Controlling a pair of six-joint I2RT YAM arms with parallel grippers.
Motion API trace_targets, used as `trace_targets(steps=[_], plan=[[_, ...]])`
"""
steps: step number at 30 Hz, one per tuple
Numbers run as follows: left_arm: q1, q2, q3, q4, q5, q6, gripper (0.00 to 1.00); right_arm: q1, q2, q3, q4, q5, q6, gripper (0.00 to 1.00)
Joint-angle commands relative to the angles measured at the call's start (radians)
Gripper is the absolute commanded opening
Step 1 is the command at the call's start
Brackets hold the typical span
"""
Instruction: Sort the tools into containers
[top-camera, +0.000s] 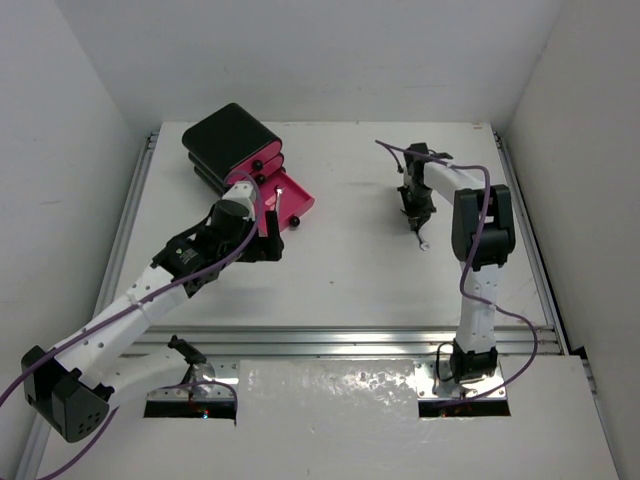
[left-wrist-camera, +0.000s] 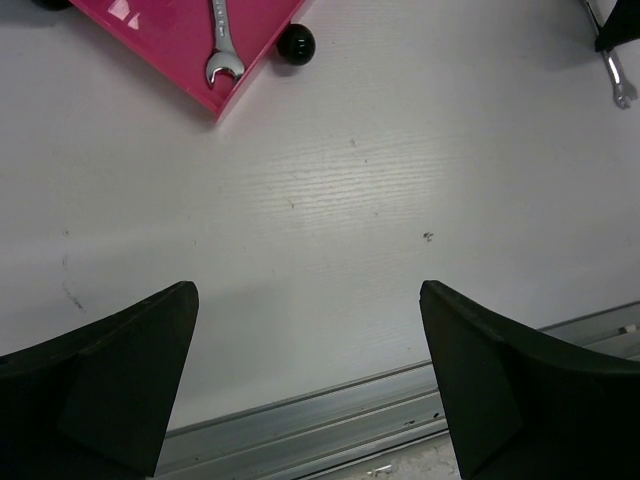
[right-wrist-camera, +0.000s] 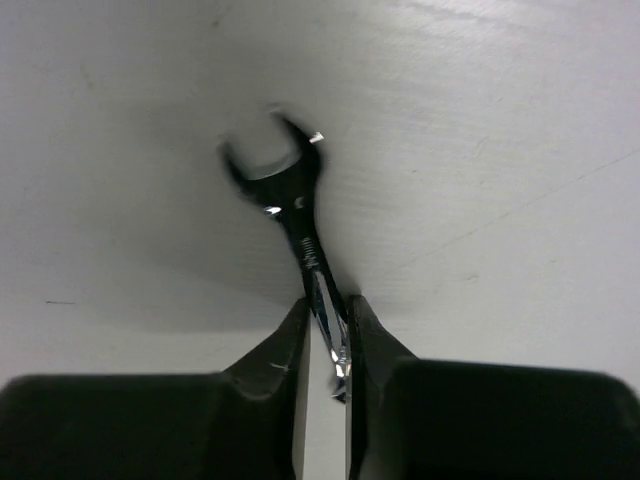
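Note:
The black box (top-camera: 228, 137) with pink drawers stands at the back left. Its lowest pink drawer (top-camera: 291, 203) is pulled out, and a silver wrench (left-wrist-camera: 222, 50) lies in it. My left gripper (top-camera: 271, 240) is open and empty, just in front of that drawer; its fingers (left-wrist-camera: 130, 380) frame bare table. My right gripper (top-camera: 416, 222) is shut on the second silver wrench (right-wrist-camera: 295, 215), whose open end (top-camera: 424, 241) hangs down over the white table at the right. No screwdrivers or pliers are in view.
A black round knob (left-wrist-camera: 296, 42) sits on the open drawer's front. An aluminium rail (top-camera: 340, 340) runs along the table's near edge. White walls close in on the left, back and right.

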Motion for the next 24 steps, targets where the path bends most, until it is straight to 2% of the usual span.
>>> trace_targets(steps=[1, 2, 4, 8, 16, 21, 24], plan=[[0.0, -0.039, 0.02, 0.054, 0.017, -0.046, 0.91, 0.059, 0.054, -0.104, -0.02, 0.049, 0.042, 0.12], [0.0, -0.046, 0.007, 0.065, 0.023, -0.063, 0.91, 0.066, 0.026, -0.141, 0.001, -0.015, 0.042, 0.06], [0.0, -0.066, -0.017, 0.111, 0.046, -0.124, 0.91, 0.067, -0.015, -0.194, 0.041, -0.112, 0.045, 0.0], [-0.001, -0.08, -0.11, 0.211, 0.101, -0.232, 0.92, 0.079, -0.215, -0.396, 0.217, -0.293, 0.113, 0.0], [-0.032, -0.039, -0.292, 0.499, 0.155, -0.393, 0.92, 0.22, -0.549, -0.719, 0.518, -0.295, 0.236, 0.0], [-0.096, 0.099, -0.303, 0.715, 0.174, -0.437, 0.92, 0.32, -0.668, -0.837, 0.638, -0.304, 0.311, 0.0], [-0.121, 0.196, -0.272, 0.771, 0.164, -0.49, 0.92, 0.383, -0.753, -0.896, 0.727, -0.323, 0.377, 0.0]])
